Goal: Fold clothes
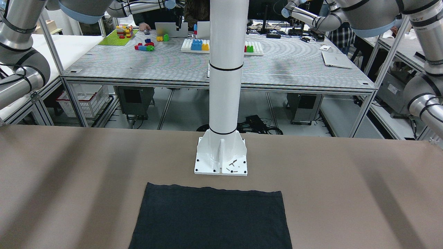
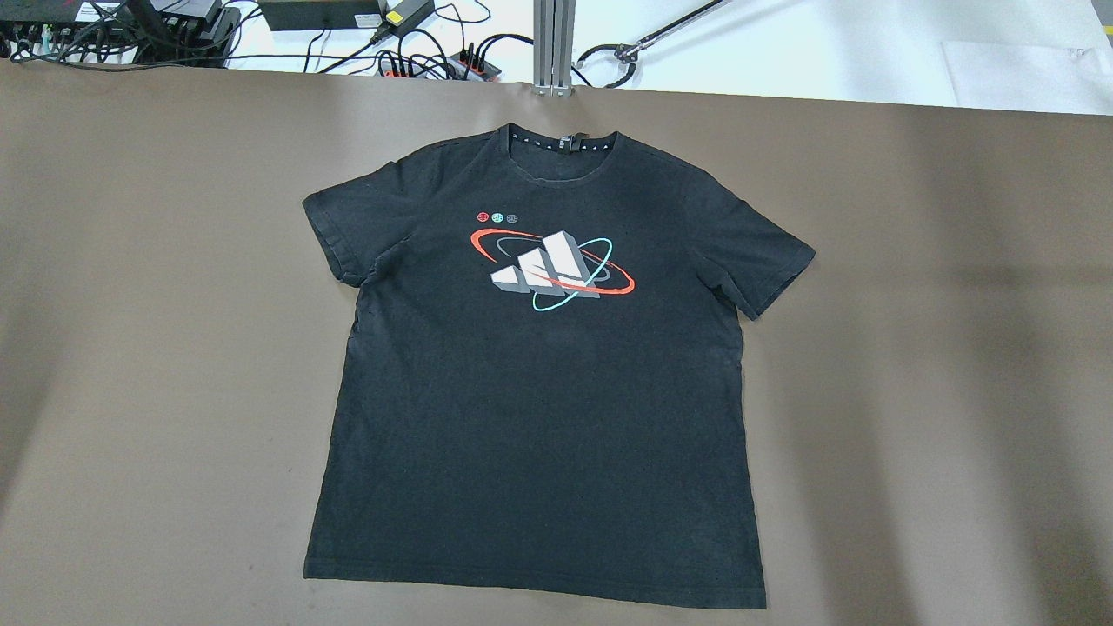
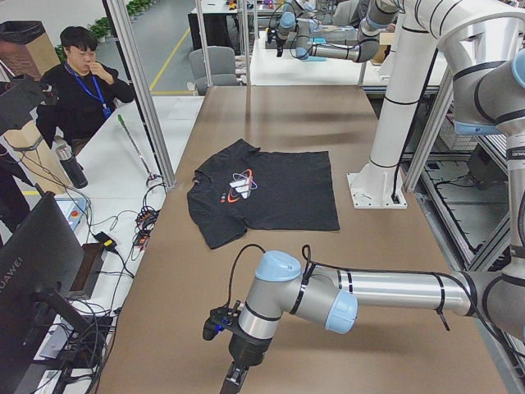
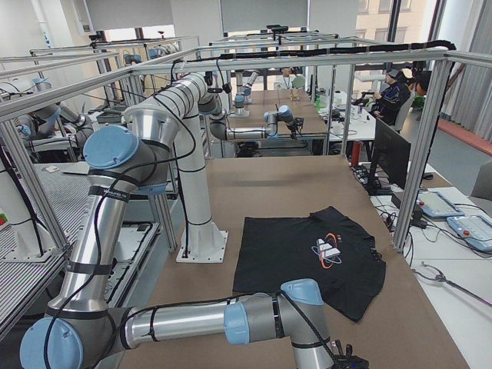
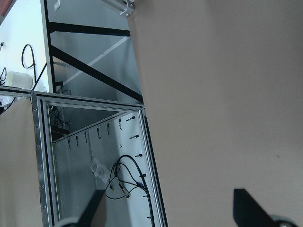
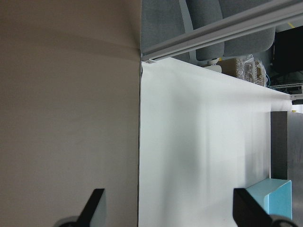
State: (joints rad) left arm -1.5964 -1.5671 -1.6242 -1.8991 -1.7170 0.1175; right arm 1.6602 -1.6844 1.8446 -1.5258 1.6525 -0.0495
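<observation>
**Item 1. Black T-shirt**. We record it spread flat, print side up, at the middle of the brown table. In the overhead view the collar lies at 12 o'clock and the hem at 6 o'clock. The short sleeves reach toward 10 and 2 o'clock. The chest print shows white slanted bars ringed by a red and a teal oval. Both grippers are well apart from it.

**Item 2. White pillar base**. It stands on the table. In the front-facing view we find it at 12 o'clock of the hem, near but not touching.

**Item 3. Left gripper**. The fingers are spread wide with nothing between them. In its wrist view bare table fills the right half. An aluminium frame with loose cables sits toward 8 o'clock. In the exterior left view it points down over the table at 6 o'clock of the T-shirt.

**Item 4. Right gripper**. The fingers are spread wide and hold nothing. We place it over the line where the table meets a white surface. A teal box sits at 4 o'clock.
</observation>
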